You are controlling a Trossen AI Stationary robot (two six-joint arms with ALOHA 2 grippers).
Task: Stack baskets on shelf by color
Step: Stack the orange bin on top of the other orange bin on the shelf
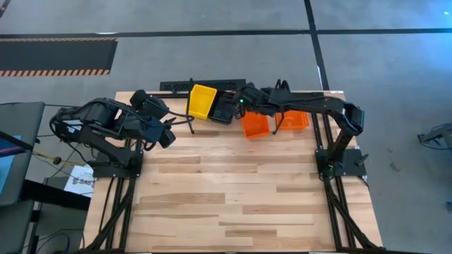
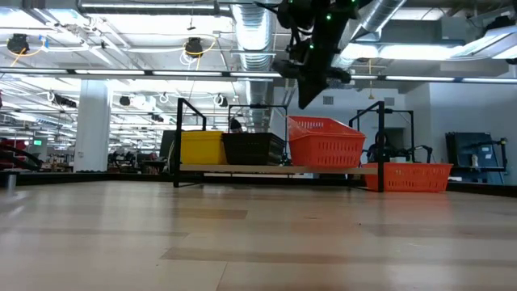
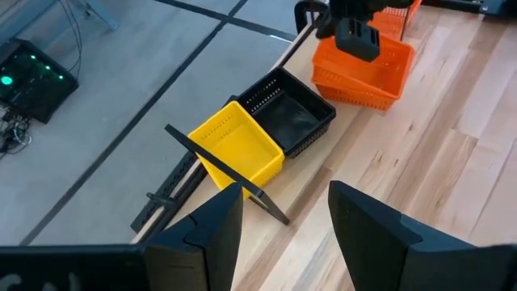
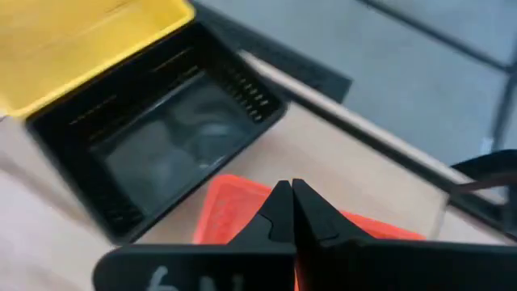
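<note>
Yellow basket [image 1: 203,101], black basket [image 1: 224,107] and orange basket [image 1: 255,125] are lined up on the shelf [image 2: 266,169]. Right fingers [image 4: 291,212] are closed empty above it; left fingers [image 3: 283,234] are held apart, empty.

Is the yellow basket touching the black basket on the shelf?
Touching. In the left wrist view the yellow basket and the black basket sit side by side with their long walls pressed together, no gap visible; the low view agrees.

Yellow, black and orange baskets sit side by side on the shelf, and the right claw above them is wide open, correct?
Not quite. The right claw is shut, fingertips pressed together, as the right wrist view shows. The yellow basket, black basket and orange basket do sit side by side on the shelf.
</note>
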